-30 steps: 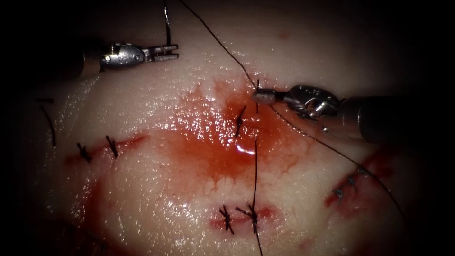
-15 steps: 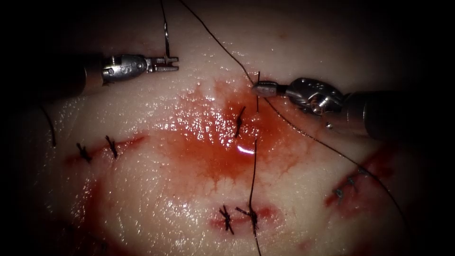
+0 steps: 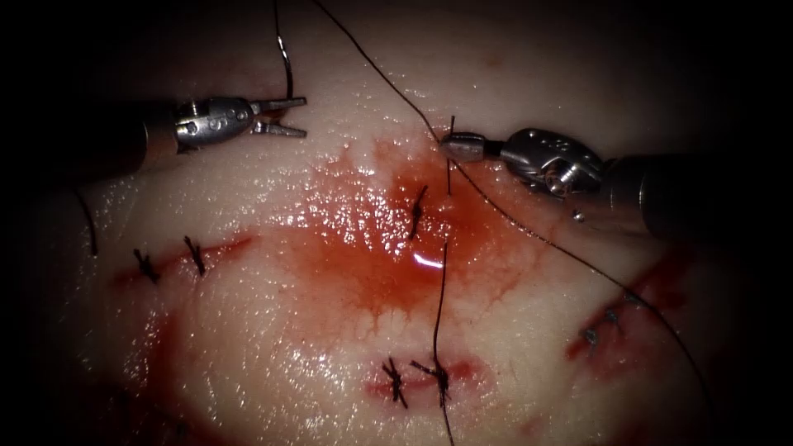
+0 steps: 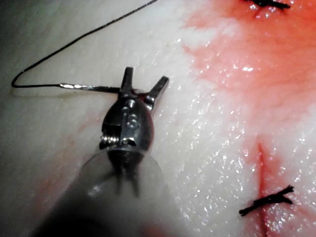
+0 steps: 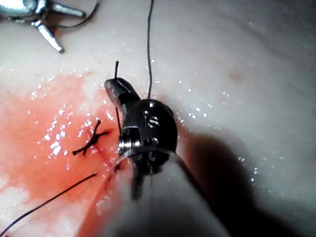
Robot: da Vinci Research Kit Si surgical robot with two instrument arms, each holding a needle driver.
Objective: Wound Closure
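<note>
gripping thread, right gripper closed, left gripper spread empty (needle just beside it)

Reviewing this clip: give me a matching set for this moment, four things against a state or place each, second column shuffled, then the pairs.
1. left tool
2. right tool
3. needle
4. red fluid

A. pooled on the tissue around a stitch
B. jaws open, holding nothing
C. lying on the tissue surface beside open jaws
D. jaws shut on thread

Pairs: 1-B; 2-D; 3-C; 4-A.
</note>
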